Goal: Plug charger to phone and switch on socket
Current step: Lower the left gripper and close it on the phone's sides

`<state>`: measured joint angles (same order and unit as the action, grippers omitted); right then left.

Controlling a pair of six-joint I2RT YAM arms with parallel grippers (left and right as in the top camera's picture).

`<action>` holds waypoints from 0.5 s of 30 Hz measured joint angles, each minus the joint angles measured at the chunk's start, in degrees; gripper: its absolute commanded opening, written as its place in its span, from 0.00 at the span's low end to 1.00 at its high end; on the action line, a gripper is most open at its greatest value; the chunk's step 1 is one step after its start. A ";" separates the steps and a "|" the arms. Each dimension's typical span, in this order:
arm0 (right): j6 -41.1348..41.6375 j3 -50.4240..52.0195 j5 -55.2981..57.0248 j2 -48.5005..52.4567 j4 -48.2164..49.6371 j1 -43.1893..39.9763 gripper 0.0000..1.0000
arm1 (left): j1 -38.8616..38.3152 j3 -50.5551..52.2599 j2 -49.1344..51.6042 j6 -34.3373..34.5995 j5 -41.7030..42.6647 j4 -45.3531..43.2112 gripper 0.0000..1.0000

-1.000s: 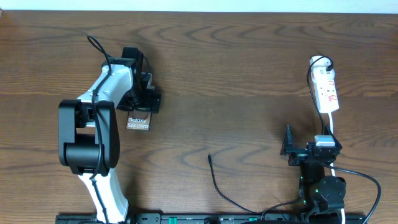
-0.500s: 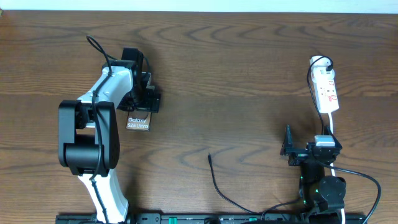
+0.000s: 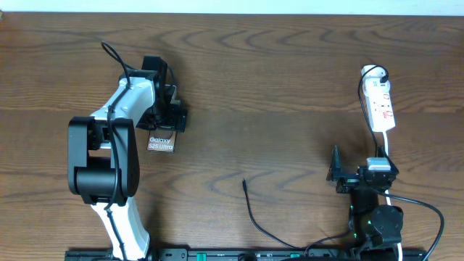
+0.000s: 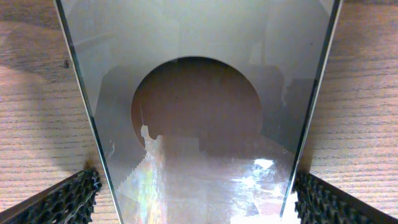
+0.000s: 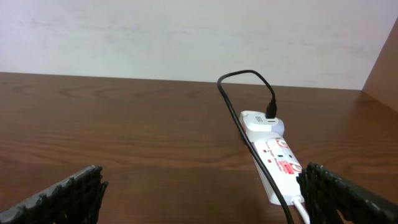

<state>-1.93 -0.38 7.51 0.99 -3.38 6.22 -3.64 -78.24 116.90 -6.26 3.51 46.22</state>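
The wooden counter (image 3: 275,65) carries all the things. The socket (image 5: 277,165) lies ahead of the right fingers (image 5: 56,199), well apart from them and more to the side of the right-hand one. These fingers are spread wide with nothing between them. The socket is a rigid plastic strip and probably light, so I judge it can slide when its switch is pushed; the press should go straight down.

The phone (image 4: 199,124) lies flat between the left fingers (image 4: 62,199), which are wide open beside its two long edges and do not pinch it. It is a stiff, glossy slab, likely slippery and fragile. The narrow sides are the proper place to hold it, firmly but not hard.

The charger (image 3: 247,197) lies loose on the counter between the two pairs of fingers, touched by neither. It is thin and limp, so it is best taken just behind the plug tip.
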 measured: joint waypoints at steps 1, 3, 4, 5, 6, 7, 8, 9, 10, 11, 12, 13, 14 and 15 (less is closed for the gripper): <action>0.00 0.00 0.00 0.00 0.00 0.00 0.99 | 0.00 0.00 0.00 0.00 0.00 0.00 0.99; 0.00 0.00 0.00 0.00 0.00 0.00 0.99 | 0.00 0.00 0.00 0.02 0.00 -0.02 0.99; 0.00 0.00 0.00 0.00 0.00 0.00 0.99 | 0.00 0.00 0.00 0.00 0.00 0.00 0.99; 0.00 0.00 0.00 0.00 0.00 0.00 0.99 | 0.00 0.00 0.00 0.00 0.00 0.00 0.99; 0.00 0.00 0.00 0.00 0.00 0.00 0.99 | 0.00 0.00 0.00 0.00 0.00 0.00 0.99; 0.00 0.00 0.00 0.00 0.00 0.00 0.99 | 0.00 0.00 0.00 0.00 0.00 0.00 0.99; 0.00 0.00 0.00 0.00 0.00 0.00 0.99 | 0.00 0.00 0.00 0.00 0.00 0.00 0.99; 0.00 0.00 0.00 0.00 0.00 0.00 0.99 | 0.00 0.00 0.00 0.00 0.00 0.00 0.99; 0.00 0.00 0.00 0.00 0.00 0.00 0.99 | 0.00 0.00 0.00 0.02 0.00 0.00 0.99; 0.00 0.00 0.00 0.00 0.00 0.00 0.99 | 0.00 0.00 0.00 0.00 0.00 0.00 0.99; 0.00 0.00 0.00 0.00 0.00 0.00 0.99 | 0.00 0.00 0.00 0.00 0.00 -0.02 0.99; 0.00 0.00 0.00 0.00 0.00 0.00 0.99 | 0.00 0.00 0.00 0.02 0.00 0.00 0.99; 0.00 0.00 0.00 0.00 -0.02 0.00 0.99 | 0.00 0.00 0.00 0.00 0.00 0.00 0.99; 0.00 0.00 0.00 0.00 0.00 0.00 0.99 | 0.00 0.00 0.00 0.00 0.00 0.00 0.98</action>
<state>-1.93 -0.38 7.51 0.99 -3.38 6.22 -3.64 -78.24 116.90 -6.26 3.51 46.22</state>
